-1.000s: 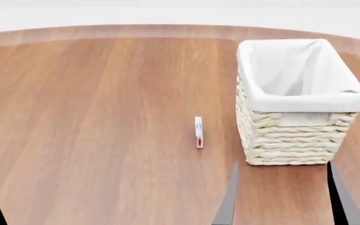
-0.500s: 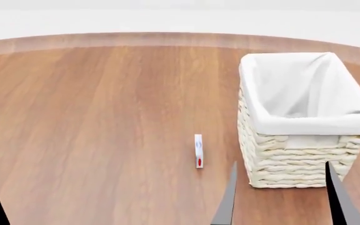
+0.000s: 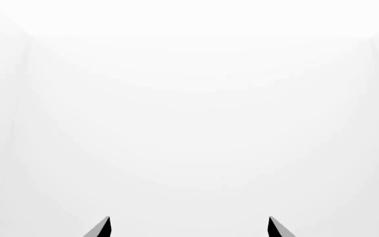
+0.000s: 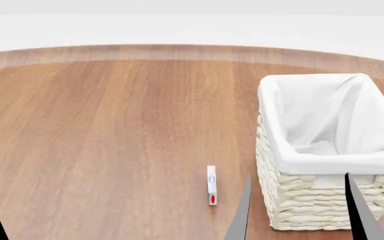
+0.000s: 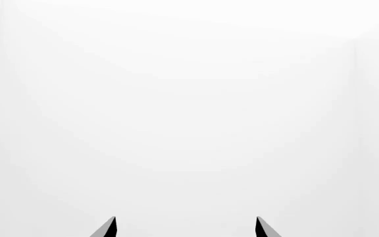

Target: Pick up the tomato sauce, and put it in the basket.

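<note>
Head view — small white card (image 4: 211,185), red mark, unreadable, beside basket (image 4: 305,200).

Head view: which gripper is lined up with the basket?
The right gripper: its two dark fingers frame the basket at its near wall. The left gripper shows one finger only, at the far left edge, away from it.
</note>
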Motion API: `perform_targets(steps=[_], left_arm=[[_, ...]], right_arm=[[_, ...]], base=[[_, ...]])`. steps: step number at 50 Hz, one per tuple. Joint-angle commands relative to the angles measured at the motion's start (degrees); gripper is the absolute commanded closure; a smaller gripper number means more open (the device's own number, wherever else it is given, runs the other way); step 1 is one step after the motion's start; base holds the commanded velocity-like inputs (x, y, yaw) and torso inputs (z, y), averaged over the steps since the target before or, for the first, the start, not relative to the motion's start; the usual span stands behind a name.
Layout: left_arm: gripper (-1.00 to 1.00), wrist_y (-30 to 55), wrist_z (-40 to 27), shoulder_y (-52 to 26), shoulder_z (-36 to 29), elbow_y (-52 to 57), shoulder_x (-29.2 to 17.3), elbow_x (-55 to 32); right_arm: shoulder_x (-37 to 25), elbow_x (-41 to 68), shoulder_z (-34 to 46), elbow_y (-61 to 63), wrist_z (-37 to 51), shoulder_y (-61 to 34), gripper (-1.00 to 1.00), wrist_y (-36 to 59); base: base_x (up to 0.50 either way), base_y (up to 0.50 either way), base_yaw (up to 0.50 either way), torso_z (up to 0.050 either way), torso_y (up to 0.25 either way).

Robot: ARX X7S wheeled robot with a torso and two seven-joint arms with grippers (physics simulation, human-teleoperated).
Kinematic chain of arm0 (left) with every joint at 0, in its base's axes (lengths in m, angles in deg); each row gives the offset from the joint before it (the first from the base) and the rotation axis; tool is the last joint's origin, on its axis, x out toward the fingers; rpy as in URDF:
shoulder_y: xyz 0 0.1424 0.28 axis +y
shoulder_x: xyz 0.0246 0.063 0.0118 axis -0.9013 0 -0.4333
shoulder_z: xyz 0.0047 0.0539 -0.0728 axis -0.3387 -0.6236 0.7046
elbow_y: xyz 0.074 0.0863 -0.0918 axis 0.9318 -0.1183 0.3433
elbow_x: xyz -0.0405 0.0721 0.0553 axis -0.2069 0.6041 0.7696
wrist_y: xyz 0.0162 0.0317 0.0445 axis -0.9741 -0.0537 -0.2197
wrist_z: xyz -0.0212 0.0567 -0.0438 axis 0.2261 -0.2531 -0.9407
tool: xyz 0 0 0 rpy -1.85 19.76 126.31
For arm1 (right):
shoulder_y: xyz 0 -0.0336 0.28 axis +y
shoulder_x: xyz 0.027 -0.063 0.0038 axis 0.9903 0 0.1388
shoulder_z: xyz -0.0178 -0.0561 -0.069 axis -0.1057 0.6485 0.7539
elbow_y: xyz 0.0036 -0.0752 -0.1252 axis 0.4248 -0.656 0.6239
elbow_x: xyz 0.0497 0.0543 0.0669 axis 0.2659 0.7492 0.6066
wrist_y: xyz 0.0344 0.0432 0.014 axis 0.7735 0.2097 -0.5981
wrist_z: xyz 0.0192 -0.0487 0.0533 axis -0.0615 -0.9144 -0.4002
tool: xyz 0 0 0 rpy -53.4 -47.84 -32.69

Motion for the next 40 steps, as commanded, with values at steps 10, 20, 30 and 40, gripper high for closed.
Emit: perform_targets(steps=[10,20,30,40], left_arm=[[-1.00,-0.2,-0.6,-0.2,-0.3,-0.5,-0.5,0.0],[-1.00,-0.6,-0.7,0.2,-0.8,-0.7,-0.8,0.1],[-1.00,-1.4,-0.5,-0.1,-1.2,-2.1,-0.9,-0.6],[-1.00,-2.0,-0.5,-0.2,-1.0,-3.3,-1.1,-1.6]], right_arm=[[-0.3,-0.9,0.5,-1.2,1.4,-0.4,-1.00,-1.0],[0.2,0.2,0.5,-6.5,2.1,1.5,-1.00,-3.9],[-0.9,1.4,0.0,-9.3,2.7,9.4,-1.00,-5.7],[-1.0,4.4,-0.7,-11.4,3.2,15.8,-1.00,-6.9]], base=[[0.03,0.00,0.00,0.000,0.000],[0.00,0.00,0.00,0.000,0.000],[0.00,0.00,0.00,0.000,0.000],[0.00,0.00,0.00,0.000,0.000]])
